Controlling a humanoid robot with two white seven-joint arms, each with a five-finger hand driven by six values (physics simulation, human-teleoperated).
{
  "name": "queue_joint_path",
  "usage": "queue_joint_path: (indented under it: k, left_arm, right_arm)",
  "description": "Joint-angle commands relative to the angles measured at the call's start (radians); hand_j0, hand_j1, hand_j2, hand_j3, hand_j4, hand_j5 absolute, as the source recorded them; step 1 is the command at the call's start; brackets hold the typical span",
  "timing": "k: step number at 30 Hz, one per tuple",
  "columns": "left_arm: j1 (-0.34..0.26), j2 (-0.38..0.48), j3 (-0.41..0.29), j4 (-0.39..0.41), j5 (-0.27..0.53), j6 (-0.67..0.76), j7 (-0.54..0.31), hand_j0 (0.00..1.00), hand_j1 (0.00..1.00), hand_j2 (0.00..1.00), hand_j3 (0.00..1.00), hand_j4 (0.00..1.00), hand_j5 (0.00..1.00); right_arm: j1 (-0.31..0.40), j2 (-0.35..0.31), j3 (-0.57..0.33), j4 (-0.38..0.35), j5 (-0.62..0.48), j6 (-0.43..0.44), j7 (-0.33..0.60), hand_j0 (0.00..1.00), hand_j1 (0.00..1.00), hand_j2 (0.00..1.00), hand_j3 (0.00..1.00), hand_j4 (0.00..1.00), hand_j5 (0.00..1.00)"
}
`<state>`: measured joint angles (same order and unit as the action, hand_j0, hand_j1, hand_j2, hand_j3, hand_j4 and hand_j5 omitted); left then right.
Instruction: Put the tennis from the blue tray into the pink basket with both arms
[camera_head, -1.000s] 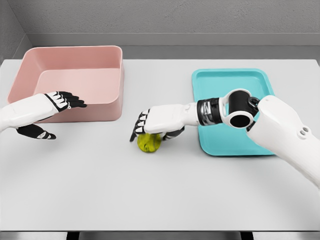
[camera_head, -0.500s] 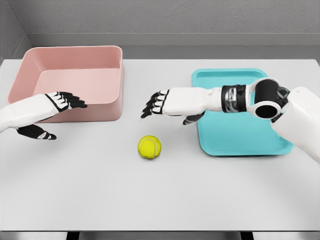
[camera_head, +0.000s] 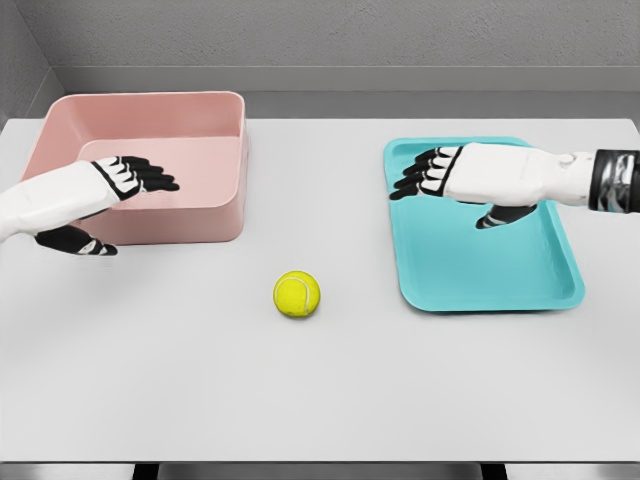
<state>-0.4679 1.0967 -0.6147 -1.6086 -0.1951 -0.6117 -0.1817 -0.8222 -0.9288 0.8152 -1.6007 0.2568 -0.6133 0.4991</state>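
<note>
White table (camera_head: 320, 390) is carrying the tennis ball (camera_head: 297, 295) mid-way between pink basket (camera_head: 60, 120) and blue tray (camera_head: 560, 290), a handover spot, I'm judging. I'm seeing my right hand (camera_head: 470, 180) spread over the tray and my left hand (camera_head: 100, 195) hovering spread, holding nothing.

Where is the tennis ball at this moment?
In the head view, the tennis ball lies on the white table, near the middle, between the pink basket and the blue tray, held by neither hand.
</note>
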Motion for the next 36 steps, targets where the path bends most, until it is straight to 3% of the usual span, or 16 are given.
queue_joint_path:
  k: [1,20,23,25,36]
  left_arm:
    - [0.000,-0.012,0.000,-0.007,0.005,0.001,-0.001,1.00,1.00,1.00,1.00,1.00,1.00]
    - [-0.035,-0.077,-0.011,-0.034,-0.009,0.001,-0.016,1.00,1.00,1.00,1.00,1.00,1.00]
    - [-0.143,-0.115,-0.134,-0.036,-0.009,0.001,-0.015,1.00,1.00,1.00,1.00,1.00,1.00]
    - [-0.175,-0.150,-0.169,-0.036,-0.009,0.001,-0.016,1.00,1.00,1.00,1.00,1.00,1.00]
    - [-0.190,-0.202,-0.286,-0.043,-0.009,0.001,-0.016,1.00,1.00,1.00,1.00,1.00,1.00]
  right_arm:
    - [0.002,-0.007,-0.001,-0.001,-0.010,0.002,-0.002,1.00,1.00,1.00,1.00,1.00,1.00]
    - [0.017,-0.002,-0.001,-0.001,-0.016,0.002,-0.002,1.00,1.00,1.00,1.00,1.00,1.00]
    - [0.017,-0.001,-0.001,0.001,-0.018,0.002,-0.002,1.00,1.00,1.00,1.00,1.00,1.00]
    - [0.017,0.001,-0.001,0.002,-0.018,0.002,-0.004,1.00,1.00,1.00,1.00,1.00,1.00]
    - [0.018,0.004,-0.001,0.007,-0.024,0.002,-0.004,1.00,1.00,1.00,1.00,1.00,1.00]
